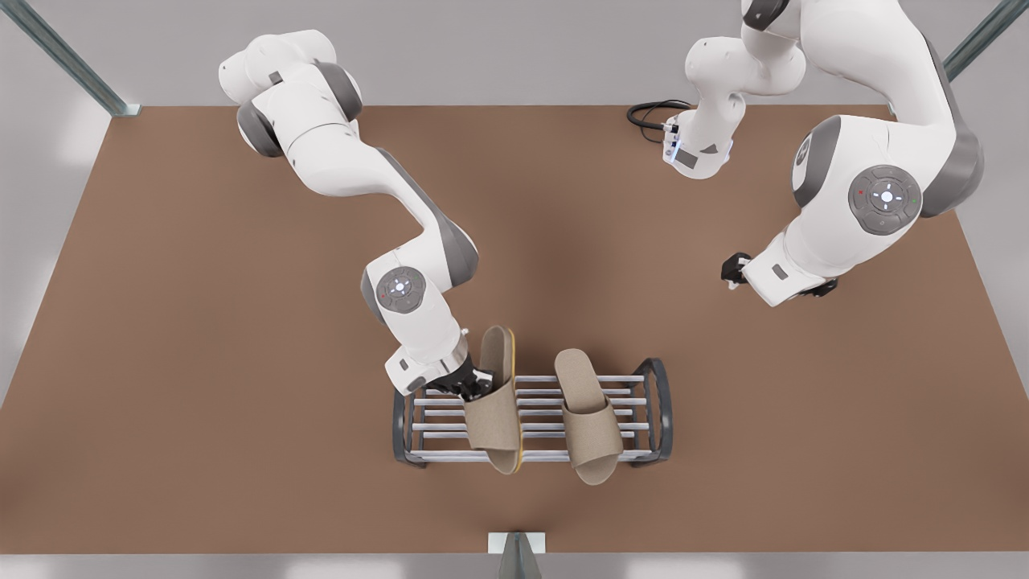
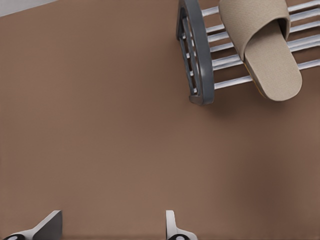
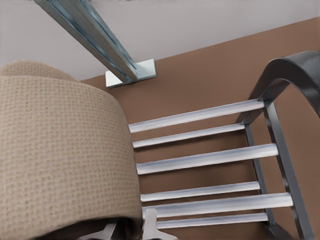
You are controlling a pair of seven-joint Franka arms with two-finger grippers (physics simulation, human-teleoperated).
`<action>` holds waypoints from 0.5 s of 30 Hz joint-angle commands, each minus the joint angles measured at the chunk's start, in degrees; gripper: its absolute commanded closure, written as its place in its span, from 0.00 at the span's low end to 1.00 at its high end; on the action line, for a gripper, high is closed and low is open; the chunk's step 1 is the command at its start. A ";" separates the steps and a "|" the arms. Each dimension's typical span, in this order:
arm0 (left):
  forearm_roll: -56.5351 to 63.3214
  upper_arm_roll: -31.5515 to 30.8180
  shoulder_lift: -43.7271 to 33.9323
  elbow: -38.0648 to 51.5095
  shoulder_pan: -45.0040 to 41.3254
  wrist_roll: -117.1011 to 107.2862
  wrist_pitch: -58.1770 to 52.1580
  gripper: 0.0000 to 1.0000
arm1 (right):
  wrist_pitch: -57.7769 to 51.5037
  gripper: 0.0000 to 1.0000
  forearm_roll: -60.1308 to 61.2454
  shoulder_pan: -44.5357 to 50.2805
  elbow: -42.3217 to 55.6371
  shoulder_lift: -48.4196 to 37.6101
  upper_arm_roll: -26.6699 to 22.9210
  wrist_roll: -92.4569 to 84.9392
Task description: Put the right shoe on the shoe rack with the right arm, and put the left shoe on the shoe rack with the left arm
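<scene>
The shoe rack [image 1: 653,402] stands near the table's front edge. One beige slipper [image 1: 591,418] lies flat across its bars toward the front view's right, also seen in the left wrist view [image 2: 265,45] beside the rack's dark end frame [image 2: 195,55]. A second beige slipper [image 1: 490,410] stands tilted on its side over the bars, with my right gripper [image 1: 474,386] shut on its strap. That strap [image 3: 60,150] looms close in the right wrist view, above the gripper [image 3: 125,231] and the rack's bars [image 3: 200,160]. My left gripper [image 1: 733,272] hangs open over bare table [image 2: 110,232], away from the rack.
A black cable [image 1: 651,117] lies at the table's back edge. Metal posts stand at the back corners [image 1: 72,60], and a post with a bracket [image 1: 517,543] stands at the front edge, close to the rack [image 3: 90,30]. Brown table spreads on both sides of the rack.
</scene>
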 commanded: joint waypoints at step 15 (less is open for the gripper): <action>-0.02 -0.45 -1.61 0.03 -0.44 1.90 -2.41 0.00 | -17.34 0.00 -0.47 -13.07 -17.89 -28.66 -0.35 -5.29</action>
